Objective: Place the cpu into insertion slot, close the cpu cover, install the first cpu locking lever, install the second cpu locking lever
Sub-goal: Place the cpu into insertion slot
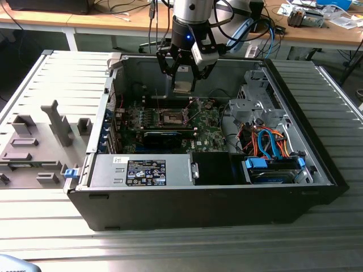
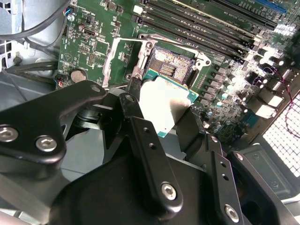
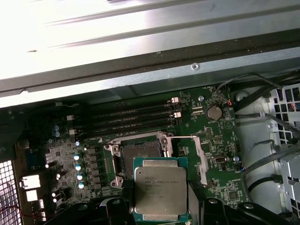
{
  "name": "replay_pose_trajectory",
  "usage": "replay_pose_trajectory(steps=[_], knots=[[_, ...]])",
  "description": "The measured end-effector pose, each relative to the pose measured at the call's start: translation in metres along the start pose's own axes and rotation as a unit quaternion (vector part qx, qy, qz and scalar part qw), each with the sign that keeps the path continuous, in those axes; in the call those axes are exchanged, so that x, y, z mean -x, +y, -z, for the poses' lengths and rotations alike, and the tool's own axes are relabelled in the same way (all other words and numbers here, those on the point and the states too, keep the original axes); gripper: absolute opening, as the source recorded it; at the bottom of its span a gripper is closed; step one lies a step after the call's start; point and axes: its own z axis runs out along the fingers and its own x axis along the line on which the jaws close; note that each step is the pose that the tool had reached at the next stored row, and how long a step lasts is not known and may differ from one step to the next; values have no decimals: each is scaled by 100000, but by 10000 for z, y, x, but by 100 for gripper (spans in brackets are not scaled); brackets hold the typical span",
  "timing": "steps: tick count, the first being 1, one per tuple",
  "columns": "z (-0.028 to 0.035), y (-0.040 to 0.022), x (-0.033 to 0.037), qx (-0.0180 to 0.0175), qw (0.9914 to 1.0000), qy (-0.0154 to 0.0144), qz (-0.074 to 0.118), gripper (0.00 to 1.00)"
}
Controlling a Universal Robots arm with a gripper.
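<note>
The black two-fingered gripper (image 1: 184,79) is clamped on the small flat square silver-grey cpu (image 1: 184,86), holding it in the air inside the open black computer case (image 1: 170,207). In the exterior view, the square dark insertion slot (image 1: 172,117) lies at seven o'clock from the chip, apart from it and uncovered. In the first wrist view, the thin silvery cpu cover (image 3: 200,159) lies swung open just beside the slot.

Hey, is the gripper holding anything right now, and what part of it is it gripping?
Yes. The gripper holds the cpu, pinched by two opposite edges, above the open slot.
</note>
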Motion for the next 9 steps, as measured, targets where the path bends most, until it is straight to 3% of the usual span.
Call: replay_pose_trajectory(steps=[9], knots=[[-1, 0, 0, 11, 99998, -2, -571, 55]])
